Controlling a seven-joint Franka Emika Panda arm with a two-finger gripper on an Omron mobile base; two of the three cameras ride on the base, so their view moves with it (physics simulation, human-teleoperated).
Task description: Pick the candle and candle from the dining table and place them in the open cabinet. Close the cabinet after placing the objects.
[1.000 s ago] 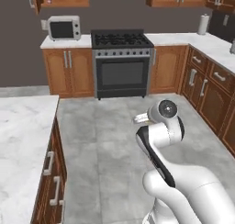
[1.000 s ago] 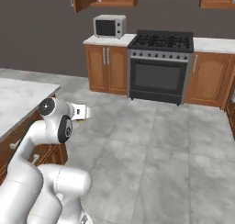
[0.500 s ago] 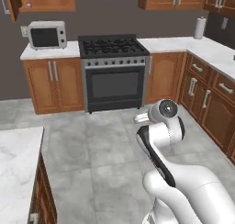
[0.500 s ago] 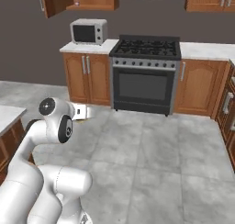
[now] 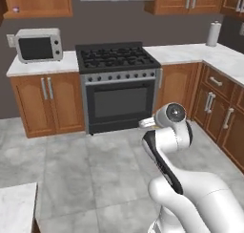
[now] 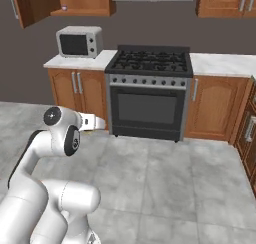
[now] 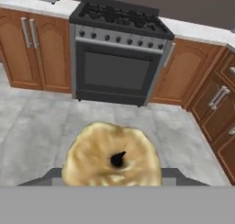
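**Candle carried before the stove**

Low in the hand view, centre frame, the stubby golden candle (image 7: 112,161) with its dark wick sits between the end effector's (image 7: 112,182) tips, which are clenched on it. Beyond it stands the black stove (image 7: 120,53). At the upper left of the right base view, the open cabinet (image 6: 75,0) hangs above the microwave (image 6: 78,41). A corner of the marble table (image 5: 16,209) shows at the lower left of the left base view.

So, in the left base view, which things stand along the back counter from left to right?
microwave → stove → paper towel roll
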